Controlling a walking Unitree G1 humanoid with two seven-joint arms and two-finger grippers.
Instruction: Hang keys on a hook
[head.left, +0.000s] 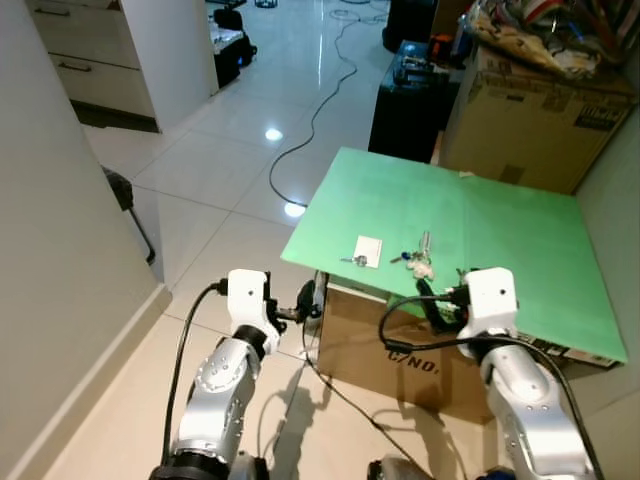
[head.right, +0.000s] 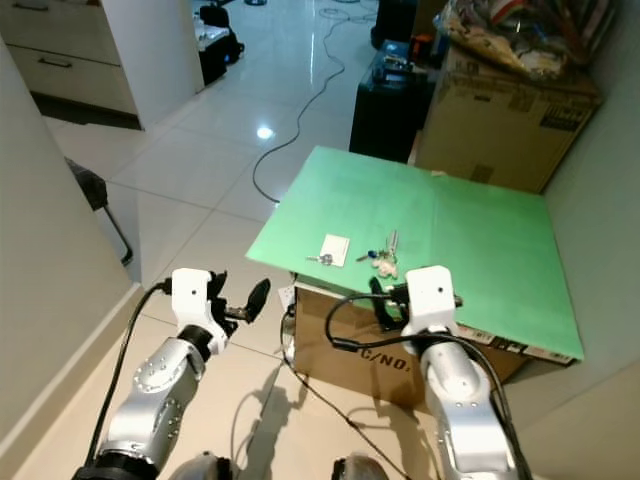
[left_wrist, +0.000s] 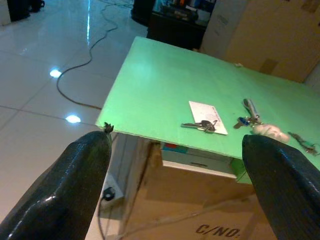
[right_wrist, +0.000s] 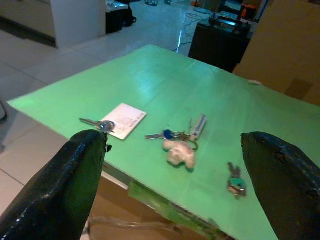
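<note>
A flat green board (head.left: 500, 240) lies across a brown cardboard box (head.left: 370, 345) on the pale tiled floor (head.left: 220, 170), with the robot standing at its near edge. Three lots of keys lie on it. Taking the board as a clock face seen from the robot, a bunch of keys with a blue tag and a whitish soft charm (right_wrist: 181, 145) sits at about 7 o'clock. A single silver key on a white card (right_wrist: 107, 123) lies at 8, and a small dark key set with a green fob (right_wrist: 235, 182) at 6. I can't spot any hook from here.

The likely trouble is choosing the wrong bunch, or nudging flat keys off the near edge when pinching them, since they lie low and close to it.

The right gripper (right_wrist: 185, 200) hovers just short of the edge, fingers spread wide, holding nothing. The left gripper (left_wrist: 175, 190) is likewise wide open and empty, off the board's 9 o'clock corner.
</note>
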